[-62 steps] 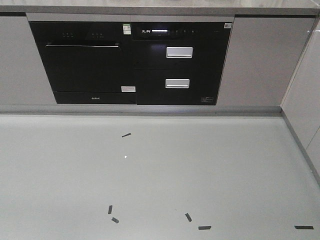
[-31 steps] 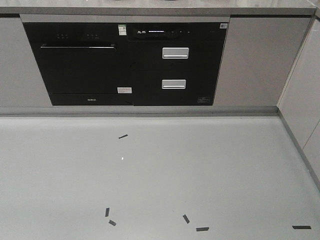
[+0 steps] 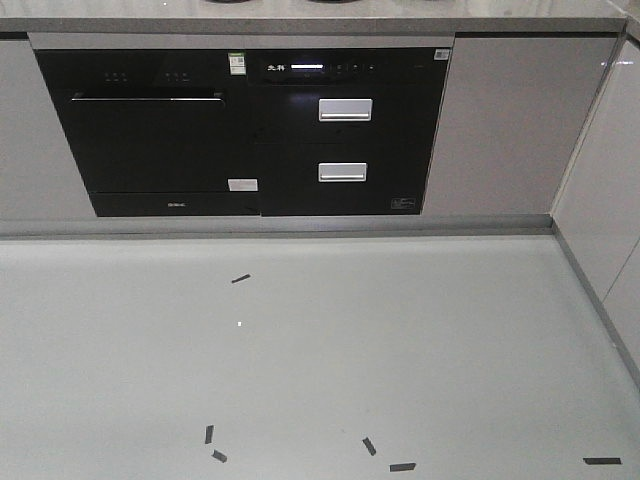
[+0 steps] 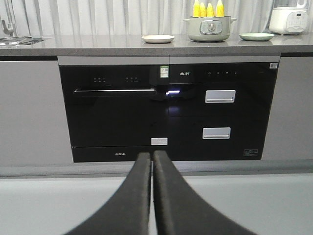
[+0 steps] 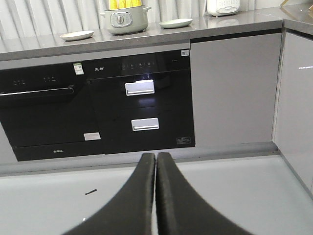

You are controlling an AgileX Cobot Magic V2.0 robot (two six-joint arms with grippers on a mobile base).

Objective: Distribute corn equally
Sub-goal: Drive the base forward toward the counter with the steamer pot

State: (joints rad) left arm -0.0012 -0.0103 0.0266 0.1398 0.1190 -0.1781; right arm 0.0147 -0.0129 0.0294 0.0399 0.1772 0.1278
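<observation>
Several yellow corn (image 4: 207, 9) cobs stand upright in a pale green pot (image 4: 209, 28) on the grey counter, far ahead of me. The right wrist view shows the same pot (image 5: 124, 19) with only the bottoms of the corn (image 5: 124, 4) at the top edge. A cream plate (image 4: 158, 38) lies left of the pot and a pale green plate (image 4: 256, 36) lies to its right. My left gripper (image 4: 151, 155) is shut and holds nothing. My right gripper (image 5: 156, 156) is shut too, also with nothing in it. Both are held at about counter height, well short of the counter.
Black built-in appliances (image 3: 250, 130) with two silver drawer handles (image 3: 344, 109) fill the cabinet front under the counter (image 4: 146, 46). Grey cabinets (image 5: 232, 88) run along the right side. Black tape marks (image 3: 240, 279) dot the grey floor. A white appliance (image 4: 292, 17) stands at the counter's right end.
The front view has shifted: the cabinet front has slid left and slightly down in frame. The base is moving relative to the kitchen.
</observation>
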